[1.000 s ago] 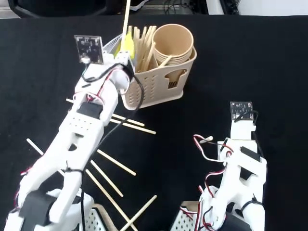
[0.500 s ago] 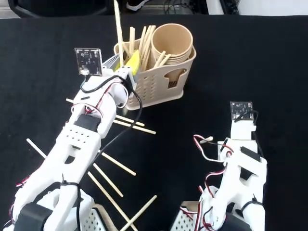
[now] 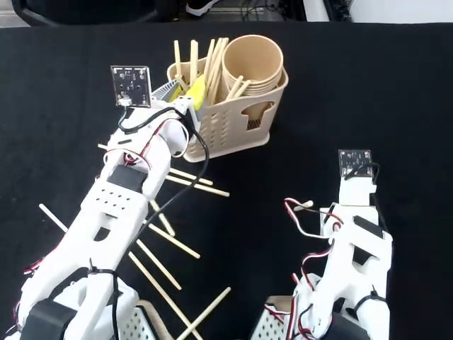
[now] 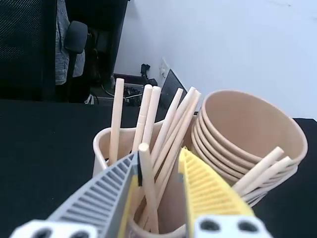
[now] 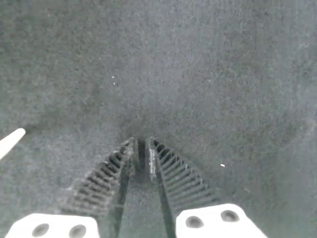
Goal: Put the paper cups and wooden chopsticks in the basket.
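Chopsticks (image 3: pixel 172 239) near the basket (image 3: pixel 233 124) are looking light, stiff and slippery, best pinched mid-length; left gripper (image 4: pixel 158 156) is hanging released over the basket, right gripper (image 5: pixel 142 144) clenched empty.

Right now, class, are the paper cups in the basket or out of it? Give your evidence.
In. The stacked paper cups sit upright inside the basket, next to the chopsticks standing in it.
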`<state>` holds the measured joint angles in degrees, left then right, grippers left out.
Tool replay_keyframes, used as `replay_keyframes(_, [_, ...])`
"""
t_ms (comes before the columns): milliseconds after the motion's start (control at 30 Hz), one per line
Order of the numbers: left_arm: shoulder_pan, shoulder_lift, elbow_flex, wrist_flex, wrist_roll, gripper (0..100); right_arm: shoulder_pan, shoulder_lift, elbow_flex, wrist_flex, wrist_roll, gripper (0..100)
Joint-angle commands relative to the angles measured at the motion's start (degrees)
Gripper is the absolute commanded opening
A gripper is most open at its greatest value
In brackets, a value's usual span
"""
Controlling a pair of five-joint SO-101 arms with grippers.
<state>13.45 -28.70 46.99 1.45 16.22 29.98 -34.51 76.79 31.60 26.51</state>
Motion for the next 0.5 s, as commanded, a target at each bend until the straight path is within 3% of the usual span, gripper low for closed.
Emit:
replay_keyframes(0, [-1.98,-3.78,-1.01,0.62,0.44,14,-0.53,-1.45,-0.22,-0.79,0.44,5.4])
replay_keyframes(167, [-7.69,-15.65,-2.15,5.36,4.31,15,-0.53,-1.45,-0.22,-0.88,0.44,5.4])
replay_keyframes(467, [-18.15,-40.09,-7.96,34.73,8.70,20,-0.53,-1.45,-1.10,-0.62,0.09,5.4])
